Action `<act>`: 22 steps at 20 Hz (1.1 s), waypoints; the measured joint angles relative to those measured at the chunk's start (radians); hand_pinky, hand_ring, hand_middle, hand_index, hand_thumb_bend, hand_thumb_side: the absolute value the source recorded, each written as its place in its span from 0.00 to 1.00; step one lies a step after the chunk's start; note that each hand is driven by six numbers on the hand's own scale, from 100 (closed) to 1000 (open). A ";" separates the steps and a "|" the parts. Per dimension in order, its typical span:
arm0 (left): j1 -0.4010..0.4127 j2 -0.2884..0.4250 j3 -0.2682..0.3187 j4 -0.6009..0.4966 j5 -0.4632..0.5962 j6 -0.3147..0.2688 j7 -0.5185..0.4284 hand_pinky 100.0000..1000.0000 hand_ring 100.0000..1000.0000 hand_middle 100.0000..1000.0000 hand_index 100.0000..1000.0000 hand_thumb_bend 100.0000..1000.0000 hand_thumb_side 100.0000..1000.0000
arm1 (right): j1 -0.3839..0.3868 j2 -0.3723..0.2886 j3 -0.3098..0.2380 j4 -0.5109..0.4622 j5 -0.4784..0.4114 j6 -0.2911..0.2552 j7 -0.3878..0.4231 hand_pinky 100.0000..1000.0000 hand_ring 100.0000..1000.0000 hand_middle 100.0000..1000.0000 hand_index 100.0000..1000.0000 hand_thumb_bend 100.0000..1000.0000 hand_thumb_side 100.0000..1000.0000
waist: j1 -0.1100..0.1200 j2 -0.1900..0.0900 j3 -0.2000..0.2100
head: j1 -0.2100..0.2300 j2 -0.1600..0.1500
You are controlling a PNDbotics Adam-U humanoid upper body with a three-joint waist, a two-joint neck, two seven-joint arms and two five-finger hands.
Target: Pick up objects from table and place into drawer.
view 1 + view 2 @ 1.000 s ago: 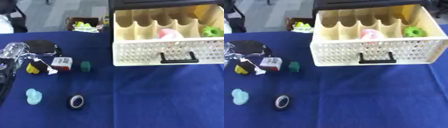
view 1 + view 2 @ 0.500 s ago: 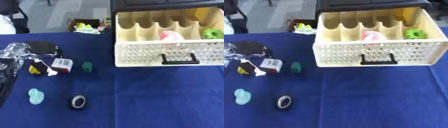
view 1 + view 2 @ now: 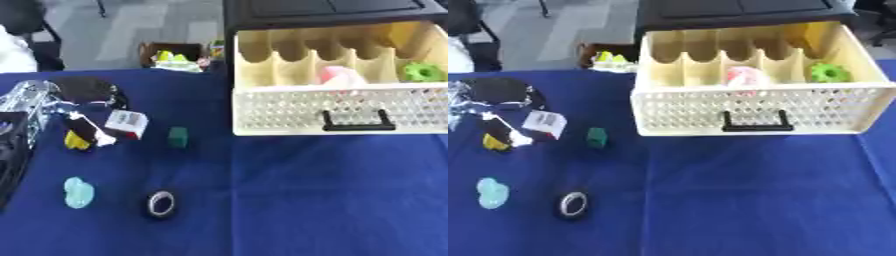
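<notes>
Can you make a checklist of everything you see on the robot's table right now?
Surface: blue tablecloth, mostly bare on the right.
Job's things: cream drawer open, holding a pink thing and a green thing; on the cloth, green block, black tape roll, pale blue thing, white box.
Clutter: yellow thing.
Hands: a clear gripper and a dark arm part show at the left edge.
Cables: nothing seen.
Surroundings: grey floor, small box of green things.

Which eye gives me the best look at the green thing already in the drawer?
The right eye view: the green ring-shaped object sits well inside the frame, in the rightmost compartment of the cream drawer, with the compartment wall visible beside it. In the left eye view the same object lies near the picture's right edge, so little of its surroundings shows.
</notes>
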 measured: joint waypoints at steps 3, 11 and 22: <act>-0.005 0.000 0.000 -0.011 0.047 0.010 -0.010 0.45 0.56 0.46 0.55 0.00 0.32 | 0.001 0.005 0.000 0.000 0.000 0.000 0.000 0.87 0.65 0.47 0.75 0.00 1.00 | -0.001 -0.004 0.002 | 0.000 0.005; -0.036 -0.011 0.005 -0.053 0.241 0.067 -0.068 0.45 0.56 0.45 0.55 0.00 0.26 | 0.010 0.006 0.005 0.000 0.000 0.003 0.000 0.87 0.64 0.47 0.75 0.00 1.00 | 0.001 -0.031 0.014 | -0.001 0.018; -0.091 -0.057 0.006 -0.144 0.503 0.176 -0.176 0.43 0.54 0.44 0.53 0.00 0.18 | 0.018 0.013 0.012 0.000 0.000 0.012 0.006 0.87 0.65 0.47 0.75 0.00 1.00 | 0.010 -0.057 0.021 | -0.019 0.027</act>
